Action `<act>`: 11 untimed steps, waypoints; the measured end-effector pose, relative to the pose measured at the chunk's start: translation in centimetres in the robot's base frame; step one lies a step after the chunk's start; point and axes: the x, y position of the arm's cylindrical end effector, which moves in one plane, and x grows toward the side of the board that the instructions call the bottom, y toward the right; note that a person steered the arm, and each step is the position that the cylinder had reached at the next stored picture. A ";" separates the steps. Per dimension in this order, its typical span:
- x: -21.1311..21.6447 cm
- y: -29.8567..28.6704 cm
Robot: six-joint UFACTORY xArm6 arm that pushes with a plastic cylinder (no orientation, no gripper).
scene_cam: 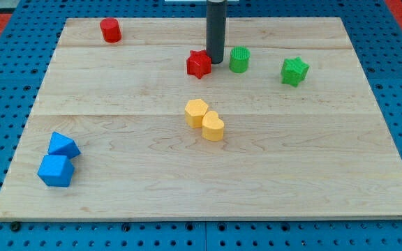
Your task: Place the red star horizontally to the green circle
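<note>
My tip (a bare rod tool, nothing to open or close) sits between the red star and green circle at the counter's top. I judge the star light, rigid, prone to spinning; push flat faces.

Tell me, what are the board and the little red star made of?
The board looks like pale wood: grain lines and plank seams show, with a matte finish. The red star seems to be plastic or painted wood, uniformly coloured and smooth; I can't tell which.
</note>
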 end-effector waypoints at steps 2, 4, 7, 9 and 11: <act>-0.1 -0.1; -0.1 0.8; 3.2 -9.7; 1.4 -10.8; 1.2 -9.9</act>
